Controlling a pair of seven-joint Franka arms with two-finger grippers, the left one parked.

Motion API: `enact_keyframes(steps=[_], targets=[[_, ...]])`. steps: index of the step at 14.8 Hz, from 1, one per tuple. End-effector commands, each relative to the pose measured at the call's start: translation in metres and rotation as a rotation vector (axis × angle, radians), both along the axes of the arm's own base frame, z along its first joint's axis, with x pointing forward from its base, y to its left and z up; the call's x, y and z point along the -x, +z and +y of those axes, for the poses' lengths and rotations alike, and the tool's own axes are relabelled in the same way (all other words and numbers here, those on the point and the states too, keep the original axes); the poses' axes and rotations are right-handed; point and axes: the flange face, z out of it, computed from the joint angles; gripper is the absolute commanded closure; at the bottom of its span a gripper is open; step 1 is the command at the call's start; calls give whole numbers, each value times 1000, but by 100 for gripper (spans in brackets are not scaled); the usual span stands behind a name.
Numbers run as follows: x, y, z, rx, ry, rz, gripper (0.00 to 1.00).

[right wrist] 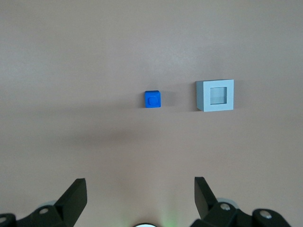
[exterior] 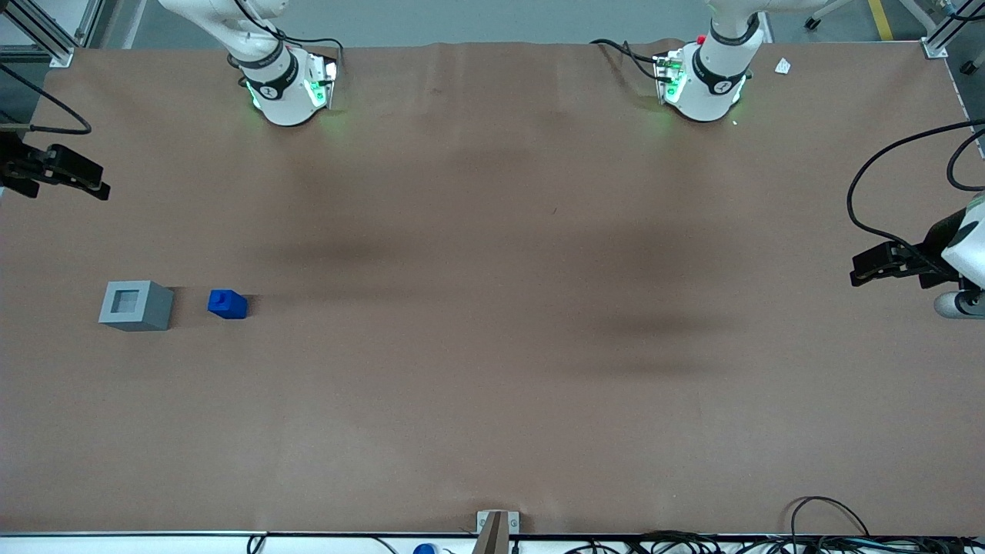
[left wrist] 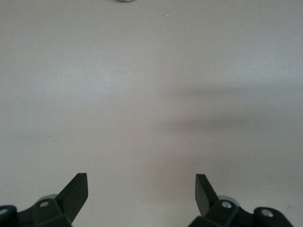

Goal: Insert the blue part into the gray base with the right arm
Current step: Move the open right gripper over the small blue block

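Brown counter (exterior: 492, 369) is carrying everything. Sitting at the working arm's end is the gray base (exterior: 136, 305), socket facing up. Resting just beside it, apart, is the blue part (exterior: 228, 304). Hanging above both, the end effector (right wrist: 139, 196) is spreading its fingers wide, gripping nothing.

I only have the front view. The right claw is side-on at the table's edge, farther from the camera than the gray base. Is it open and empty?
Observer: Yes. In the right wrist view the claw, at the working arm's end of the table, has its fingers spread wide with nothing between them.
Operator: Does the blue part's stud face up?
Observer: Yes. The blue part shows a roundish stud on its upward face.
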Motion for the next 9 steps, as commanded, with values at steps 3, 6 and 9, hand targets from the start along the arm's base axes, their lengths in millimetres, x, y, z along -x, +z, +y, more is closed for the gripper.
enact_keyframes(steps=[3,6,9], targets=[[1,2,3,18,-2,1,0],[-5,-17,1,7,-1,15,0],[-8,-86,-1,-10,-22,66,0]])
